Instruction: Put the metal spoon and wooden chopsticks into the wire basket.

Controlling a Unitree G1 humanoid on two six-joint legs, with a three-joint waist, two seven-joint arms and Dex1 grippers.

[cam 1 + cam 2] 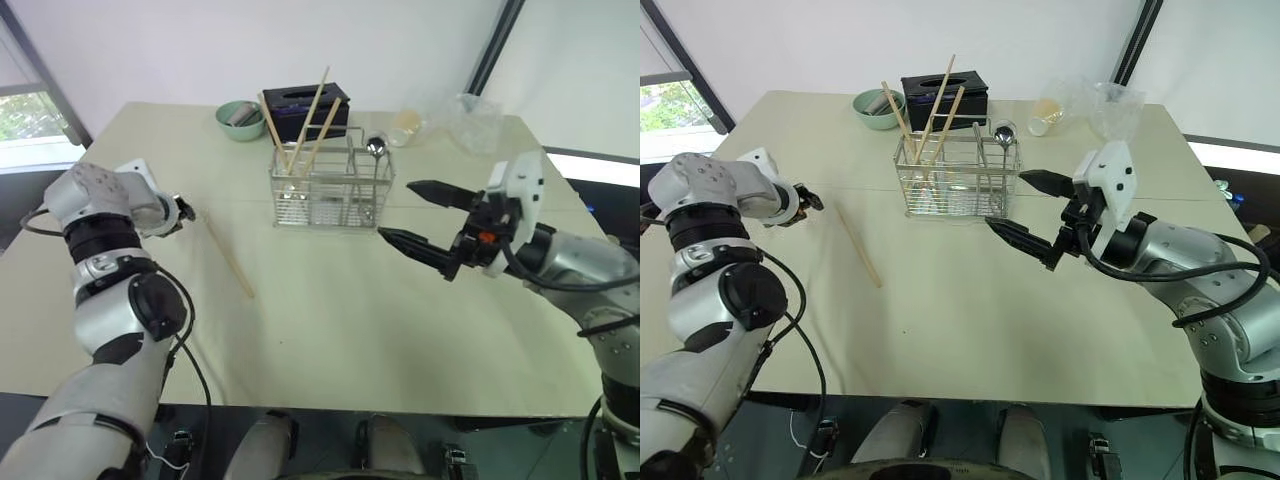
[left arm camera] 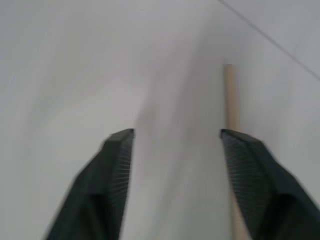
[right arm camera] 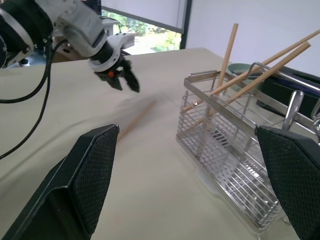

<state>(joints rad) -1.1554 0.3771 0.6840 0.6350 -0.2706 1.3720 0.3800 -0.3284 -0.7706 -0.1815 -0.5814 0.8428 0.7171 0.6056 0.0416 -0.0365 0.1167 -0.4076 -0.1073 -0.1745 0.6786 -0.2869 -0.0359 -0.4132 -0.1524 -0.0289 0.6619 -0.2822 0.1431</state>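
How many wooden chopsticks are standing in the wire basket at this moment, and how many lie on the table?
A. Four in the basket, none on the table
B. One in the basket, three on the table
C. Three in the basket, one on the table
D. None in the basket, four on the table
C: three wooden chopsticks lean in the wire basket, and one chopstick lies flat on the table.

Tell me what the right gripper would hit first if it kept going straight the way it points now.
Probably the wire basket: the open right gripper points toward its near end, fingertips just short of it. Depth is unclear, so the lower finger might pass in front.
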